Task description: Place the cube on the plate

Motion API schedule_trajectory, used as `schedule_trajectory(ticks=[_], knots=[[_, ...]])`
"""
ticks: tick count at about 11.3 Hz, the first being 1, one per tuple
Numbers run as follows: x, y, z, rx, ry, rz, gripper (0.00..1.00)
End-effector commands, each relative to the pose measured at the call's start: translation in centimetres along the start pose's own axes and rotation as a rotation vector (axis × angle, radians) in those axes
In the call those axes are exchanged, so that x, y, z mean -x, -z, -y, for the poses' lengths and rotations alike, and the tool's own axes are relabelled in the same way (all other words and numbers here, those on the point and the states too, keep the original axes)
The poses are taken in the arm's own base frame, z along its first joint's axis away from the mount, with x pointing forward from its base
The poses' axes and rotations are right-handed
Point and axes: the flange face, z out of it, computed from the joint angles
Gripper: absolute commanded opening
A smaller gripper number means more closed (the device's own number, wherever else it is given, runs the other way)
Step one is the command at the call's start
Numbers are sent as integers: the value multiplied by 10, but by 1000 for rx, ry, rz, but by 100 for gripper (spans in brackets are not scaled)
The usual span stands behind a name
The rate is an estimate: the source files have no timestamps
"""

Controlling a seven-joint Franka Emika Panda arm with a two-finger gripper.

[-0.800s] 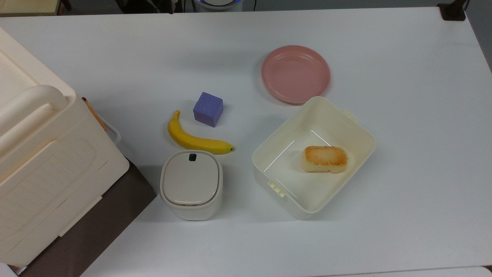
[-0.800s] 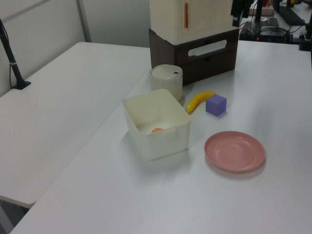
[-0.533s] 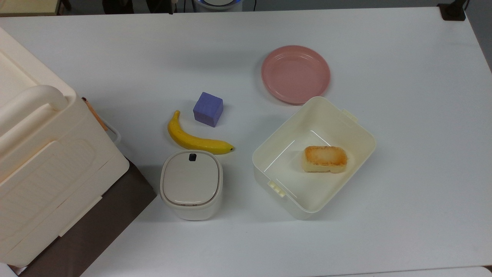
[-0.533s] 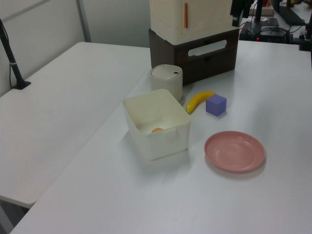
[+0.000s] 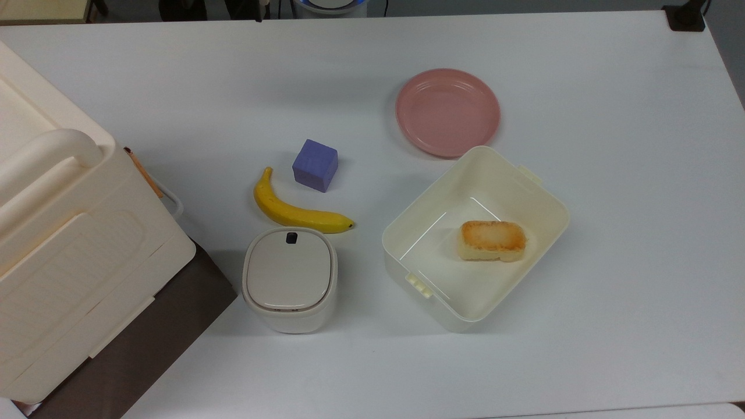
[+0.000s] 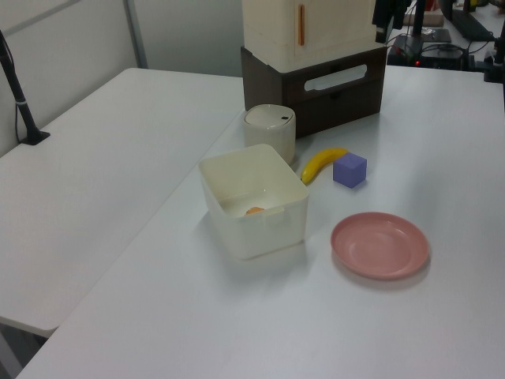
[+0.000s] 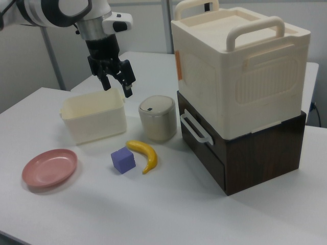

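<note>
White and matte, the counter [image 5: 611, 174] is carrying everything in a loose cluster. Over it, in the right view, the end effector [image 7: 116, 83] is hanging in the air well away from the cream tub [image 7: 94, 120], its two dark fingers [image 7: 127, 84] spread apart with nothing between them and touching nothing. That tub [image 5: 474, 238] is sitting open, a rounded rectangular plastic box with small latch tabs on its rim, and a toasted yellow-orange bread-like block [image 5: 493, 240] is lying on its floor. The plate [image 5: 447, 112], round, shallow and salmon pink with a raised rim, is resting bare just beside the tub's far corner in the top view. The cube [image 5: 315, 164], a matte purple-blue block with square faces, is standing on the counter well apart from the plate, toward the top view's left, and just beside the curved yellow banana [image 5: 294, 206]. Near the banana's tip, a small cream bin [image 5: 289, 279] with rounded corners is standing with its flat grey lid closed, a dark button near the lid's edge. At the top view's left edge a big cream ribbed container [image 5: 64, 244] with arched handles is sitting on a dark wood-grain drawer box [image 7: 245, 153] with a pale pull handle.
</note>
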Motion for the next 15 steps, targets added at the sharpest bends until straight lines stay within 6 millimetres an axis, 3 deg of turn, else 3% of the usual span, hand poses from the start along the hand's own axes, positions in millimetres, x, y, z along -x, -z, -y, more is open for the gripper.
schedule_trajectory(ticks=[1, 15], knots=[[4, 10, -1, -33, -32, -12, 100], [4, 13, -5, -66, -48, -19, 100]])
